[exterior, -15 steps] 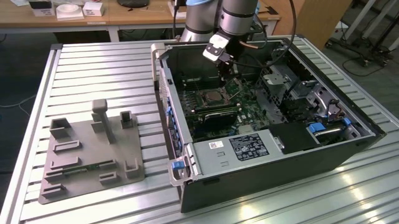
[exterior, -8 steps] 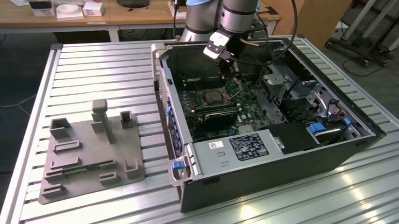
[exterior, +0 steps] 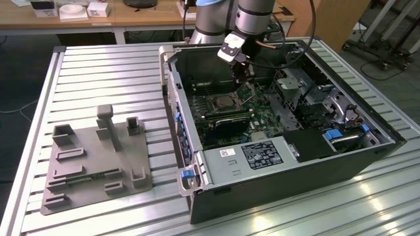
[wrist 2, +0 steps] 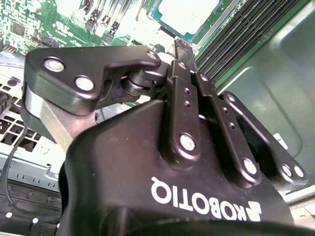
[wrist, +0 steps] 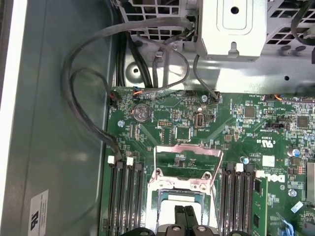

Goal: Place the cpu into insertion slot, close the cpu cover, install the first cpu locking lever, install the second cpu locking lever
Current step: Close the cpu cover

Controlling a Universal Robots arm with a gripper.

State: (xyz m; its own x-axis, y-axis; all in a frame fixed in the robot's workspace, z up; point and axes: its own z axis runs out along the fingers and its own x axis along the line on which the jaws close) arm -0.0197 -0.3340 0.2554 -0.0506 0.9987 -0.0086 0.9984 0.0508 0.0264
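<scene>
In the middle of the exterior view, the gripper (exterior: 246, 82) hangs over the insertion slot (exterior: 223, 103). The first wrist view shows the cpu cover (wrist: 187, 156) raised. The second wrist view shows the cpu (wrist 2: 184, 14) lying in the slot and the gripper closed, holding nothing.

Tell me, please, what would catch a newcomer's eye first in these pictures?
First comes the open computer case on the slatted metal table, with the robot arm reaching down into it. Its black pincer hangs shut just over the insertion slot on the green motherboard, where the cpu cover stands tilted open.
</scene>
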